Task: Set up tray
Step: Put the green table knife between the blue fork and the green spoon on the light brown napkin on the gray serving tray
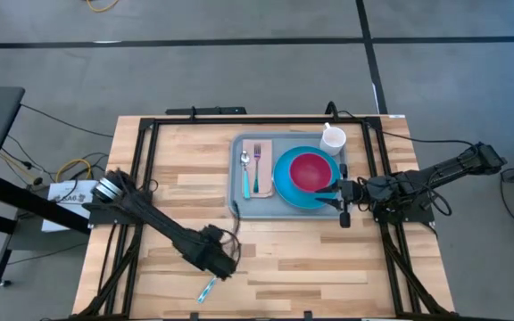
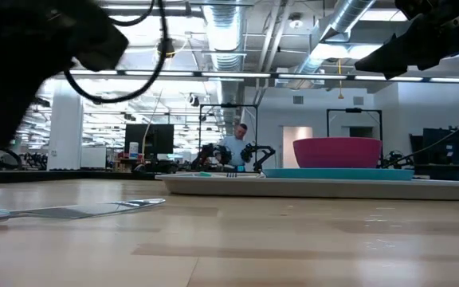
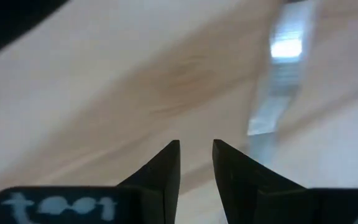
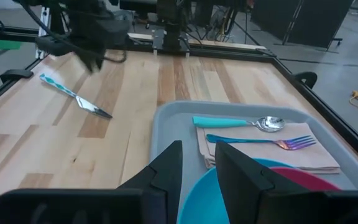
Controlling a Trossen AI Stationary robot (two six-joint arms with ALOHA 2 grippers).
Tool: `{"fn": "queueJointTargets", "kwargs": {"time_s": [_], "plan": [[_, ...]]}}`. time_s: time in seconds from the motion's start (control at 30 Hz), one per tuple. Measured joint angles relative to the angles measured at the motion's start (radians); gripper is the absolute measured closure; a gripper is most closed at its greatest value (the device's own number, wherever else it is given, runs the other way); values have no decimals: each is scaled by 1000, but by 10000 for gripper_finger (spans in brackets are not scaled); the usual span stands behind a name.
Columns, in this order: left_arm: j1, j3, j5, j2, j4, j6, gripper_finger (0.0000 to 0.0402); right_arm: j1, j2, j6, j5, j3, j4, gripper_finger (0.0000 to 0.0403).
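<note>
A wooden table [image 1: 284, 259] is seen from above, with the tray [image 1: 239, 201] set toward its far side, right of centre. On the tray are laid a blue plate [image 1: 288, 192] carrying a red bowl [image 1: 310, 169], a tan napkin [image 1: 262, 185], and a fork [image 1: 257, 159] and spoon [image 1: 244, 162]. A white mug [image 1: 333, 139] is stood at the far right corner of the tray. A knife [image 1: 207, 289] is left on the bare wood near the front edge, well apart from the tray.

The left gripper [image 1: 224, 264] is held just beside the knife, its fingers [image 3: 166, 168] drawn close with a narrow gap and nothing between them. The right gripper [image 1: 335, 190] is poised at the plate's edge, its fingers [image 4: 166, 168] likewise nearly together and empty.

The tray is judged stiff, light and rather slippery; its raised rim would be the place to grip.
</note>
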Motion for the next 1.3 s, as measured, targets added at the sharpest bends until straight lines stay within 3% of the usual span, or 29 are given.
{"fn": "queueJointTargets", "kwargs": {"time_s": [0.13,0.27,0.47,1.1,1.3], "plan": [[-3,-120,-37,-27,399,14,319,-2,0,-19,0,0,0,312],[12,-133,-2,-2,491,16,319,-1,0,-25,0,0,0,312],[18,-135,111,40,476,75,319,-1,0,-25,0,0,1,312],[14,-48,88,46,308,100,319,-1,0,-25,0,0,0,312],[-3,-47,65,90,346,97,319,-1,0,-25,0,0,0,312]]}}
